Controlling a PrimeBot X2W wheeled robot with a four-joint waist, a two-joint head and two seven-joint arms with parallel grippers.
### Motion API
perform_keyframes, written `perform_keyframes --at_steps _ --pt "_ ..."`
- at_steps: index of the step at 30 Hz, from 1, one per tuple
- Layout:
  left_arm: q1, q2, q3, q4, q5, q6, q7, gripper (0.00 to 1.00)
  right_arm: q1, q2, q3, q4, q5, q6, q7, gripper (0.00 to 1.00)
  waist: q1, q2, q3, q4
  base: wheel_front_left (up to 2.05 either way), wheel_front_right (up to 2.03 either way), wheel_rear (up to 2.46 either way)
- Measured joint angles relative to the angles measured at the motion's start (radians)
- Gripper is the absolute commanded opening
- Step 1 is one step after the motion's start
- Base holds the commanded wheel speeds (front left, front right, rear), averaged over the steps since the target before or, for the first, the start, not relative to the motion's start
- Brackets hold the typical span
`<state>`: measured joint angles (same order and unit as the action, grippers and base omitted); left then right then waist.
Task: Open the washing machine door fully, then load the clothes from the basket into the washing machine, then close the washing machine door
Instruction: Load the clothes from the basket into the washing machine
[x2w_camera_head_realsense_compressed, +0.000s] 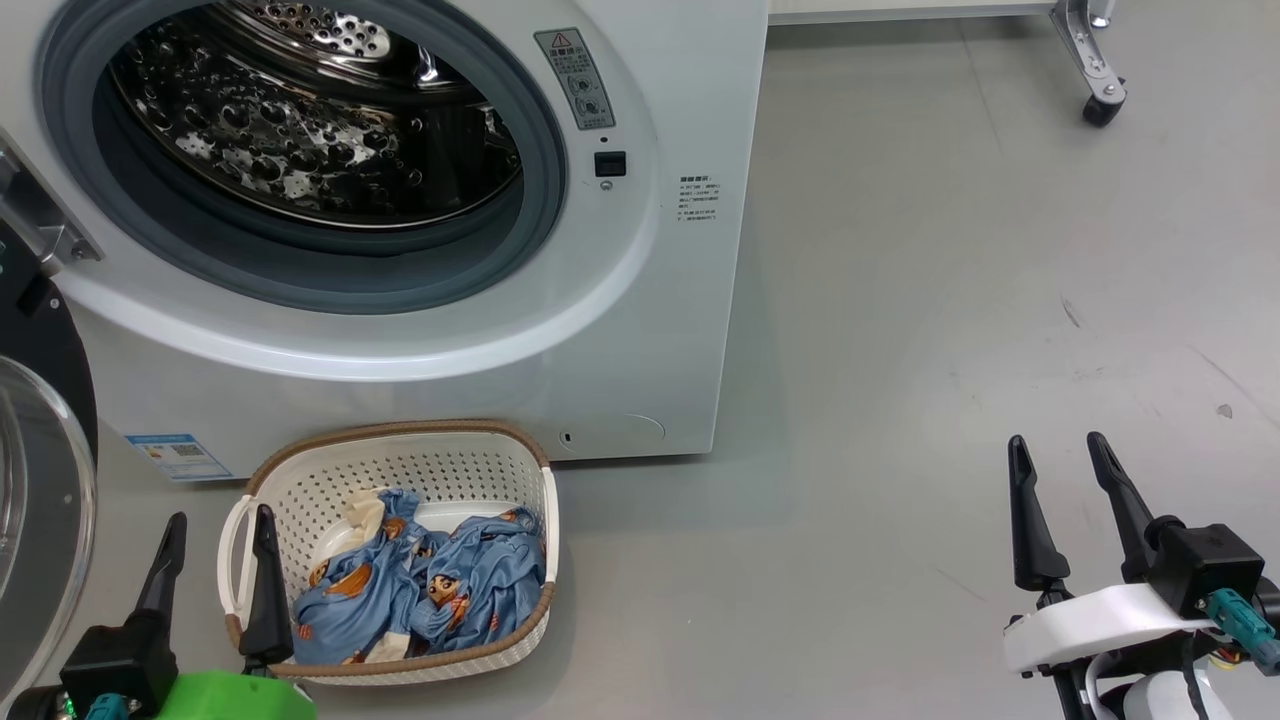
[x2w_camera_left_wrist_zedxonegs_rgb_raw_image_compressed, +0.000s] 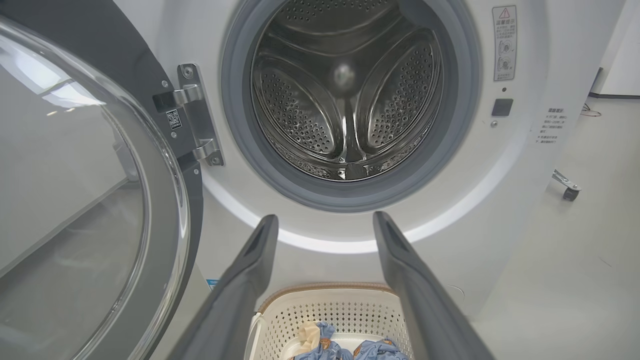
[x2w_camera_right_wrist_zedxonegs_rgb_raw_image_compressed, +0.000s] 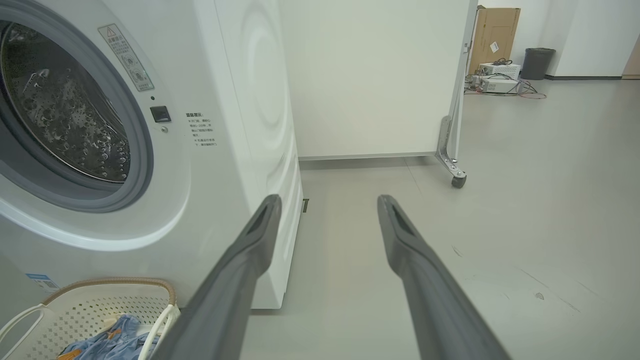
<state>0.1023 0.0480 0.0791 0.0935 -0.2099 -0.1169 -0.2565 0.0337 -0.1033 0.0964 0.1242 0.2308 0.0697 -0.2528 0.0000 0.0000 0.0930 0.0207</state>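
The white washing machine (x2w_camera_head_realsense_compressed: 640, 330) (x2w_camera_left_wrist_zedxonegs_rgb_raw_image_compressed: 520, 170) (x2w_camera_right_wrist_zedxonegs_rgb_raw_image_compressed: 235, 125) stands with its steel drum (x2w_camera_head_realsense_compressed: 310, 110) (x2w_camera_left_wrist_zedxonegs_rgb_raw_image_compressed: 345, 95) exposed. Its door (x2w_camera_head_realsense_compressed: 40, 470) (x2w_camera_left_wrist_zedxonegs_rgb_raw_image_compressed: 90, 200), black-rimmed with a clear glass bowl, is swung out to the left on its hinge (x2w_camera_left_wrist_zedxonegs_rgb_raw_image_compressed: 192, 115). On the floor in front sits the cream basket (x2w_camera_head_realsense_compressed: 400, 470) (x2w_camera_left_wrist_zedxonegs_rgb_raw_image_compressed: 330, 312) (x2w_camera_right_wrist_zedxonegs_rgb_raw_image_compressed: 95, 305), holding the light-blue clothes (x2w_camera_head_realsense_compressed: 420, 590) (x2w_camera_left_wrist_zedxonegs_rgb_raw_image_compressed: 345, 350) (x2w_camera_right_wrist_zedxonegs_rgb_raw_image_compressed: 112, 342). My left gripper (x2w_camera_head_realsense_compressed: 220, 530) (x2w_camera_left_wrist_zedxonegs_rgb_raw_image_compressed: 325, 222) hovers open at the basket's left handle, holding nothing. My right gripper (x2w_camera_head_realsense_compressed: 1060, 450) (x2w_camera_right_wrist_zedxonegs_rgb_raw_image_compressed: 327, 202) is open over bare floor, far right of the basket.
Grey floor (x2w_camera_head_realsense_compressed: 950, 300) spreads to the right of the machine. A white panel on a castor (x2w_camera_head_realsense_compressed: 1100, 105) (x2w_camera_right_wrist_zedxonegs_rgb_raw_image_compressed: 457, 180) stands behind and to the right. Farther off are a cardboard box (x2w_camera_right_wrist_zedxonegs_rgb_raw_image_compressed: 495, 32), a dark bin (x2w_camera_right_wrist_zedxonegs_rgb_raw_image_compressed: 536, 62) and cabled equipment (x2w_camera_right_wrist_zedxonegs_rgb_raw_image_compressed: 500, 82).
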Motion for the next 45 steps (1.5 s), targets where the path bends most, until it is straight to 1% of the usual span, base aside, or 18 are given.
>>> perform_keyframes --at_steps 10,22,29,31,45 --pt "-0.001 -0.001 -0.003 -0.004 -0.002 0.0 0.0 1.0 0.0 0.0 -0.001 -0.003 -0.005 0.0 0.0 1.0 0.0001 0.0 0.032 0.001 0.0 0.0 0.0" --pt "-0.044 -0.002 -0.018 -0.006 -0.003 0.0 0.0 1.0 -0.011 0.006 0.007 -0.018 -0.005 0.0 0.0 1.0 0.0 0.0 0.129 -0.009 0.0 0.0 0.0" --pt "-0.099 -0.002 -0.037 -0.004 -0.003 0.0 0.0 1.0 -0.031 0.006 0.008 -0.032 -0.005 0.002 0.0 1.0 0.0001 0.0 0.206 -0.017 0.0 0.0 0.0" --pt "-0.13 -0.002 -0.047 -0.003 -0.003 -0.001 0.0 1.0 -0.047 0.006 0.008 -0.043 -0.011 0.008 0.0 1.0 0.0 0.0 0.244 -0.021 0.0 0.0 0.0" --pt "-0.295 0.001 -0.05 0.054 -0.006 -0.001 0.0 1.0 -0.132 0.009 0.013 -0.082 -0.014 0.009 0.0 1.0 0.0001 0.0 0.437 -0.039 0.0 0.0 0.0"
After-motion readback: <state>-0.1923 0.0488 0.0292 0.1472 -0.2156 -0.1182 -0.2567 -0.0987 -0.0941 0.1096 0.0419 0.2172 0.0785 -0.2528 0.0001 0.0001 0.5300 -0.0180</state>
